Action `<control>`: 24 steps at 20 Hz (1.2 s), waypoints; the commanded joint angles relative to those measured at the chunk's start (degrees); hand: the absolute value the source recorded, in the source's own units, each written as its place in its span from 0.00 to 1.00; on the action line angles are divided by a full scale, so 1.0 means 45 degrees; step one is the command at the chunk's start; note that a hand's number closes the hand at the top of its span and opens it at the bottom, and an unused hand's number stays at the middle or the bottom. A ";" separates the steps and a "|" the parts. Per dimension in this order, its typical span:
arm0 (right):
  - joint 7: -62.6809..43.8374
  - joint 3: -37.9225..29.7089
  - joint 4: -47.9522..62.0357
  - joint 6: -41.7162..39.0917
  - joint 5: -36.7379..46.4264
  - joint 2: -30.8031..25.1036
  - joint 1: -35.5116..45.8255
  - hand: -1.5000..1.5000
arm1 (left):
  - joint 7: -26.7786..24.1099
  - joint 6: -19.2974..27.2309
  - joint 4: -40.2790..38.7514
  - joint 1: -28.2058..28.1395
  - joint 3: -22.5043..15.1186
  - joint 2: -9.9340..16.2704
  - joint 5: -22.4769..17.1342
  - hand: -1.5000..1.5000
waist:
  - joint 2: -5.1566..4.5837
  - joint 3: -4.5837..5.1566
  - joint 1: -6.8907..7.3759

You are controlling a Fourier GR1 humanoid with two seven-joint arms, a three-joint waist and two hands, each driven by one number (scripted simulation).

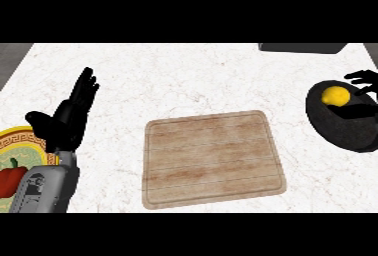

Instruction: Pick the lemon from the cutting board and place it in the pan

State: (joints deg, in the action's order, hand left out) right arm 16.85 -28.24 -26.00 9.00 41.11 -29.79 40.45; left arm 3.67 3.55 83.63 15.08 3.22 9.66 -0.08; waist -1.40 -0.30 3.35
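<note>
Right hand point(363, 95) at the frame's right edge, fingers spread near the lemon point(334, 95), which sits inside the dark pan point(341, 132). Wooden cutting board point(212, 158) lies bare at centre of the marble tabletop point(184, 75). Left hand point(68, 116) at left, fingers straight, upright. Patterned plate point(22, 142) holding a red pepper point(10, 178) at lower left.

The light is bright and even over the white counter point(184, 75). The right hand throws a dark shadow in the pan. The cutting board point(212, 157) shows no shine or glare. The pan point(347, 125) looks very dark inside. The edges do not look bent.
</note>
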 commanded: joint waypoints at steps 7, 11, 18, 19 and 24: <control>0.3305 -0.1179 0.2349 -0.0704 -0.1214 -0.0471 0.0169 0.00 | 0.0089 0.0033 -0.0107 0.0166 0.0208 0.0071 -0.0021 0.50 | -0.0006 -0.0011 -0.0147; 0.4342 -0.2502 0.2208 -0.1235 -0.2664 -0.0940 0.0236 0.00 | 0.0484 -0.0218 -0.0185 0.0430 0.0711 0.0603 -0.0319 0.50 | 0.0085 -0.0002 -0.0361; 0.5519 -0.3400 0.2425 -0.5186 -0.4325 -0.1906 -0.1276 0.00 | 0.0248 0.0158 -0.0105 -0.0261 0.0629 0.0246 -0.0059 0.50 | 0.0307 0.0055 -0.0829; 0.5318 -0.3418 0.2462 -0.5746 -0.4506 -0.1961 -0.1231 0.00 | 0.0450 -0.0007 0.0488 -0.0545 0.0446 0.0257 -0.0103 0.50 | 0.0325 0.0056 -0.0755; 0.6262 -0.3387 0.1256 -0.8553 -0.5216 -0.2701 -0.2962 0.00 | 0.0501 0.0138 -0.0099 -0.0298 0.0870 0.0425 -0.0126 0.50 | 0.0443 0.0099 -0.1156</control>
State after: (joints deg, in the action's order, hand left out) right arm 42.31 -43.10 -17.59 -20.85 20.22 -39.93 31.91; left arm 4.97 3.71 84.07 12.87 6.20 11.06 -0.69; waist 0.25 0.04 -0.78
